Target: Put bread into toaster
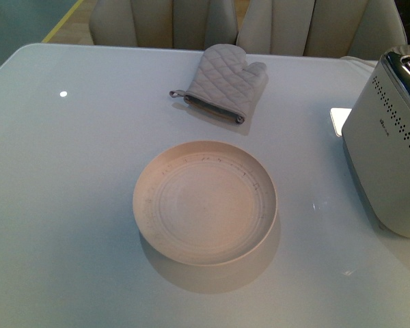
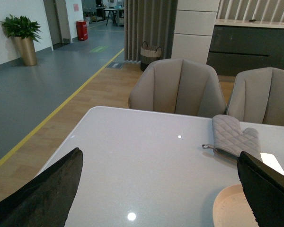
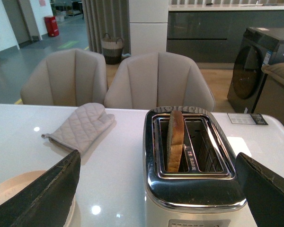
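Stands on edge in one slot of the toaster [image 3: 191, 165]: the bread [image 3: 175, 139], a tan slice with a darker crust, its rounded top poking a little above the chrome rim, leaning slightly against the slot wall. Seen only from the right wrist camera; hidden from the front view, where just the toaster's white perforated side and a strip of chrome top show at the right edge of the table [image 1: 68, 205].

Sits near the middle of the table, toward the front edge: a round cream plate [image 1: 205, 201], bare. Lies beyond it, toward the far edge, well apart from plate and toaster alike: a quilted grey oven mitt [image 1: 222, 83], flat, its hanging loop pointing toward the left side. Drawn up along the far edge: two beige upholstered chairs [image 3: 158, 80].

Spread wide, holding nothing: the right gripper [image 3: 156, 203], its dark fingers [image 3: 42, 198] framing the toaster from above and behind, clear of the chrome. Likewise spread apart and empty: the left gripper [image 2: 161, 198], raised over the left part of the table with plate rim and mitt showing past one fingertip. Not visible in the front view: either arm.
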Tool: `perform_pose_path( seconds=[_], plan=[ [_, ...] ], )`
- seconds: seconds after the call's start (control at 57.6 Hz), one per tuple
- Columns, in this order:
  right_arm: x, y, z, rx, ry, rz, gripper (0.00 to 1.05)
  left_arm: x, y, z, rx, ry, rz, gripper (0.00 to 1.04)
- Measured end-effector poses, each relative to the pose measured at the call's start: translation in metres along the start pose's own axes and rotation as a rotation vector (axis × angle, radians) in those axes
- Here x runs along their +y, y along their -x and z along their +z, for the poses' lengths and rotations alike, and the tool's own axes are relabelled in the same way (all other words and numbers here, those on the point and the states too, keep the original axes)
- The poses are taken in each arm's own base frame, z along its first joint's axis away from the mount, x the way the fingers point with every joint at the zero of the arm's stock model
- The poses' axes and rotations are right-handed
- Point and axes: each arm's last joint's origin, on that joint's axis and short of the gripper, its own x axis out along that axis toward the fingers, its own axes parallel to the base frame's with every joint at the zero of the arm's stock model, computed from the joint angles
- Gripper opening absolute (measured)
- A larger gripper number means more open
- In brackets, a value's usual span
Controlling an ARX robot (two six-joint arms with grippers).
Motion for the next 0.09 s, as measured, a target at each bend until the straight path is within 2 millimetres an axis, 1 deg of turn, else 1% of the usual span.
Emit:
perform_pose_path(
  seconds=[0.087],
  plan=[
    [0.0, 0.0, 0.0, 0.0, 0.0, 0.0, 0.96, 0.0, 0.0, 0.0, 0.0, 0.0, 0.0, 0.97]
  ],
)
